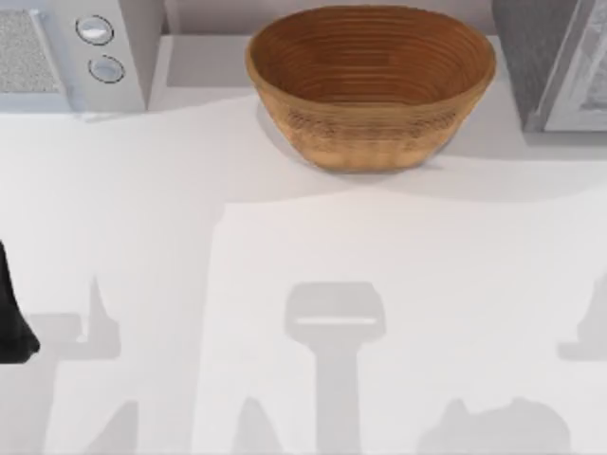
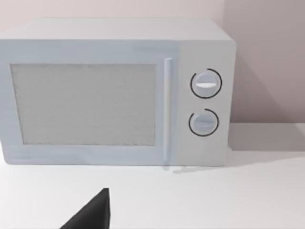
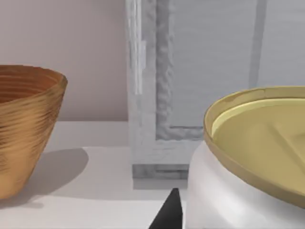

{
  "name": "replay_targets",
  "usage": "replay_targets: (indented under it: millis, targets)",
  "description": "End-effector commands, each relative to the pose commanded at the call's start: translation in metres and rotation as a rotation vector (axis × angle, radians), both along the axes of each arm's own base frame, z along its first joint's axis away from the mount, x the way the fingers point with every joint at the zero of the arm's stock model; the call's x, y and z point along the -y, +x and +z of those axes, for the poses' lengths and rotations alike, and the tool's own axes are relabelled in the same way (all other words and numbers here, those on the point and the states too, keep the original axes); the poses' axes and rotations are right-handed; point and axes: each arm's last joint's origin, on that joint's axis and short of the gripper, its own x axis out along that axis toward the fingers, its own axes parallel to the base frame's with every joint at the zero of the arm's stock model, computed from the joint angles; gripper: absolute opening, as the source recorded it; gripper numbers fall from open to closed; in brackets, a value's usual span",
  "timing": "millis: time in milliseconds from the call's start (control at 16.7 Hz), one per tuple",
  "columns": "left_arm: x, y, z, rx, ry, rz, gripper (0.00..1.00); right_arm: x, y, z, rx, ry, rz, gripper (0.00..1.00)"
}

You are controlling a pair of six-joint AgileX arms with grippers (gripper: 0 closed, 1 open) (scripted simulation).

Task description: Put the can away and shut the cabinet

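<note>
The can (image 3: pixel 224 191), white with a dull gold top (image 3: pixel 267 138), looms tilted right in front of the right wrist camera. My right gripper is shut on it, and one dark fingertip (image 3: pixel 170 212) rests against the can's side. Beyond the can stands the grey cabinet (image 3: pixel 190 71), also at the table's far right corner (image 1: pixel 555 66); I cannot tell how its door stands. A dark part of my left gripper (image 1: pixel 11 327) sits at the table's left edge and pokes into the left wrist view (image 2: pixel 90 214).
A large woven bowl (image 1: pixel 370 85) stands at the back middle of the table, left of the cabinet (image 3: pixel 24 129). A white microwave (image 1: pixel 85 47) with two round knobs occupies the back left corner (image 2: pixel 119 95).
</note>
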Motion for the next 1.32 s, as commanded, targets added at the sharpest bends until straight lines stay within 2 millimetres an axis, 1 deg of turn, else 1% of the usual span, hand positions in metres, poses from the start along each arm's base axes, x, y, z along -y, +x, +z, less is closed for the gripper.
replay_targets:
  millis: [120,240,360,420,480,600,780,900,1020,1140,1200,1320]
  targets:
    - [0.000,0.000,0.000,0.000,0.000,0.000,1.00,0.000,0.000,0.001,-0.001,0.002,0.002,0.00]
    - [0.000,0.000,0.000,0.000,0.000,0.000,1.00,-0.001,0.000,0.008,-0.012,0.001,0.003,0.00]
    - [0.000,0.000,0.000,0.000,0.000,0.000,1.00,-0.002,0.001,0.026,-0.034,-0.001,0.005,0.00]
    - [0.000,0.000,0.000,0.000,0.000,0.000,1.00,-0.003,0.003,0.038,-0.045,-0.002,0.007,0.00]
    - [0.000,0.000,0.000,0.000,0.000,0.000,1.00,-0.004,0.005,0.054,-0.055,-0.004,0.009,0.00]
    - [0.000,0.000,0.000,0.000,0.000,0.000,1.00,-0.006,0.012,0.093,-0.065,-0.008,0.013,0.00]
    - [0.000,0.000,0.000,0.000,0.000,0.000,1.00,-0.012,0.031,0.168,-0.046,-0.013,0.018,0.00]
    - [0.000,0.000,0.000,0.000,0.000,0.000,1.00,-0.017,0.047,0.220,-0.019,-0.013,0.019,0.00]
    - [0.000,0.000,0.000,0.000,0.000,0.000,1.00,-0.023,0.066,0.266,0.009,-0.011,0.018,0.00]
    - [0.000,0.000,0.000,0.000,0.000,0.000,1.00,-0.029,0.087,0.303,0.025,-0.007,0.014,0.00]
    - [0.000,0.000,0.000,0.000,0.000,0.000,1.00,-0.033,0.099,0.316,0.027,-0.006,0.012,0.00]
    - [0.000,0.000,0.000,0.000,0.000,0.000,1.00,-0.039,0.121,0.335,0.020,-0.003,0.007,0.00]
